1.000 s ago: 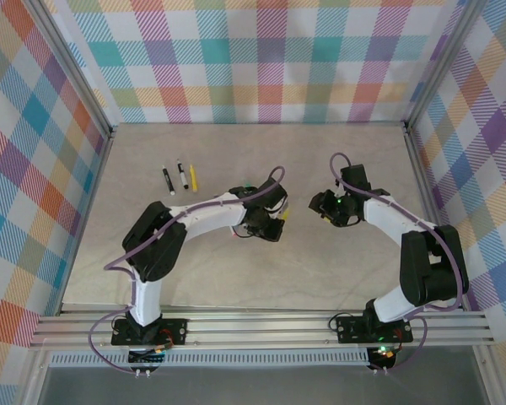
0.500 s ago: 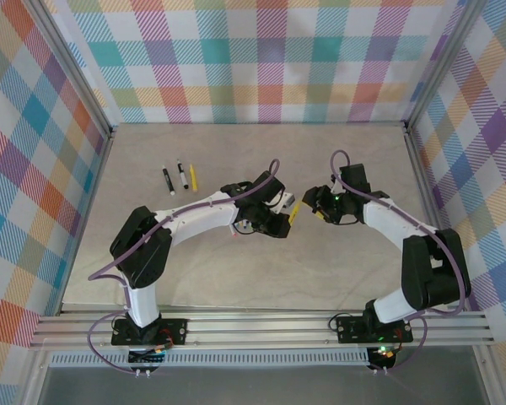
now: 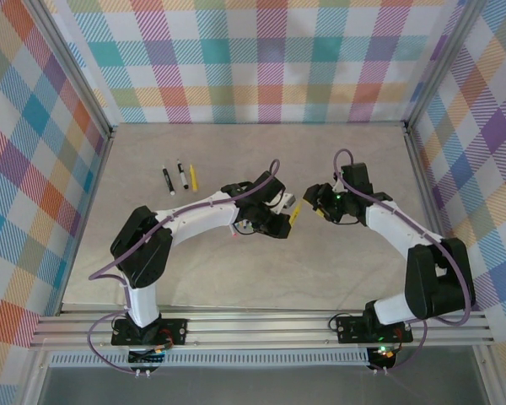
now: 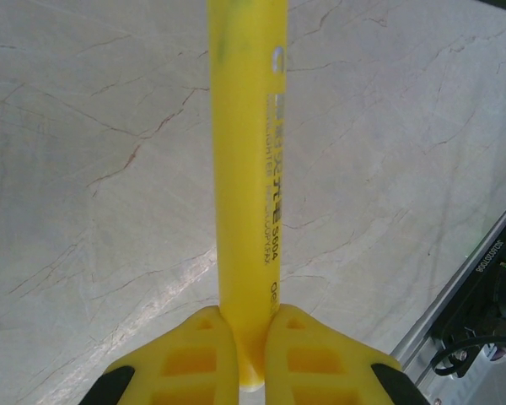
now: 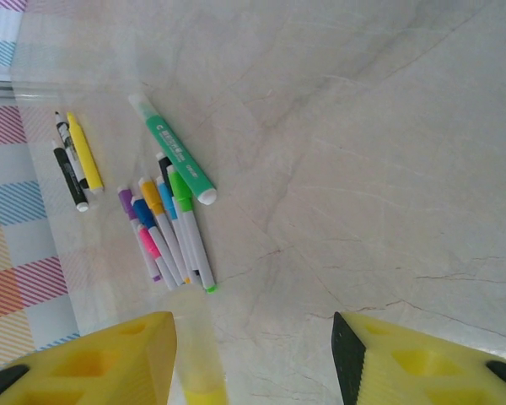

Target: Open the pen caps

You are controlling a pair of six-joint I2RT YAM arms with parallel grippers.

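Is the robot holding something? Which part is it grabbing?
Yes. The left gripper is shut on the yellow pen, pinching one end of its barrel. The right gripper is open and grips nothing; the pen's other end sits just ahead of its jaws.

Marbled beige table (image 3: 236, 278) with loose pens (image 5: 169, 240) lying flat

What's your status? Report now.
Left gripper shut on yellow plastic highlighter pen. Right gripper open just short of its pale yellow cap. Nothing in the way.

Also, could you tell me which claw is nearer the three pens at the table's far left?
Left. The left claw sits well right of the three pens; the right claw faces it from just farther right.
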